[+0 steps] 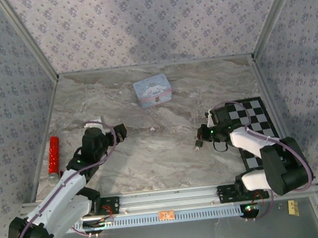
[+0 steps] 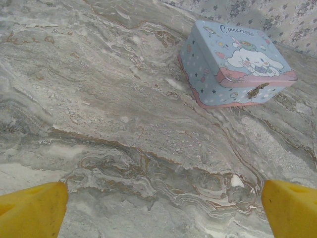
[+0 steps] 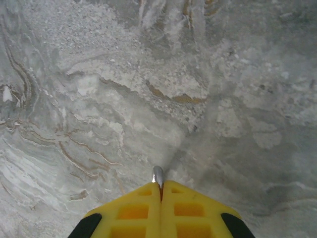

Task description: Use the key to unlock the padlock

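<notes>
Right gripper [image 3: 160, 191] is pressed shut with no gap between its halves, and a slim silvery tip pokes out just ahead of the seam. I take that sliver for the padlock's shackle, though so little shows that I cannot be sure. It hangs low over bare marble, pointing down and forward, on the right side of the table [image 1: 151, 153] beside the checkerboard mat [image 1: 259, 122]. Across from it the left gripper [image 2: 161, 213] is spread wide and holds nothing, its yellow fingers [image 2: 32, 210] at the opposite lower corners of the left wrist view, with veined stone between them. A red cylinder [image 1: 53, 154] lies well apart at the left edge. Farther back, near the rear wall, the pale blue cartoon tin [image 2: 233, 62] sits closed, its brass clasp facing the arms. The small dark padlock seems to be just below the right gripper's fingertips. As I judge it, the step in hand is setting the padlock down on the table. Doing it well calls for a firm, unchanging pinch, since a thin shackle can pivot in the grip. The padlock should go down slowly and be let go only once it rests on the marble.
</notes>
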Controlling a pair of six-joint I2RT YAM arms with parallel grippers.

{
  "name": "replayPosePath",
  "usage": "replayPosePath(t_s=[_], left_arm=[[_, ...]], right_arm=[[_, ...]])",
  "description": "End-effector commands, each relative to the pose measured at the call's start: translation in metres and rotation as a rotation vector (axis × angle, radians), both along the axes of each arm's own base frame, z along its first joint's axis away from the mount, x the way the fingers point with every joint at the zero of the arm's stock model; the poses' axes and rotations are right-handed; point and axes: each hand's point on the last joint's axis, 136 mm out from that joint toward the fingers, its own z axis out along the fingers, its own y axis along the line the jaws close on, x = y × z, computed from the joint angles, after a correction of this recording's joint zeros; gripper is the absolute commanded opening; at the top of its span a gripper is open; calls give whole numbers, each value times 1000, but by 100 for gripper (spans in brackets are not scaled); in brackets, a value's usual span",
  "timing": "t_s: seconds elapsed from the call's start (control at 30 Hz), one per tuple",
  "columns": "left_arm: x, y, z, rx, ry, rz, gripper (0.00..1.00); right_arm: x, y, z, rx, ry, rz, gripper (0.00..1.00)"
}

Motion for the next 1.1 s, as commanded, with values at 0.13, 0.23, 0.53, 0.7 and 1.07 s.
replayPosePath(t_s=[0.13,0.23,0.53,0.7,1.07], left_arm=[[2,6,-6,17,18,28,100],[3,6,-7,20,25,29,100],[4,7,-7,15,22,35,100],[4,8,-1,28,15,34,100],[6,11,45,3,-53,53,100]], right_arm=[[14,1,-1,54,-31,1,0],[11,-4,-9,100,-1,-24,1],[5,-19,2,24,-26,-34,31],[2,-28,15,-17,-54,-51,43],[17,-38,111,-57,-253,-86,66]])
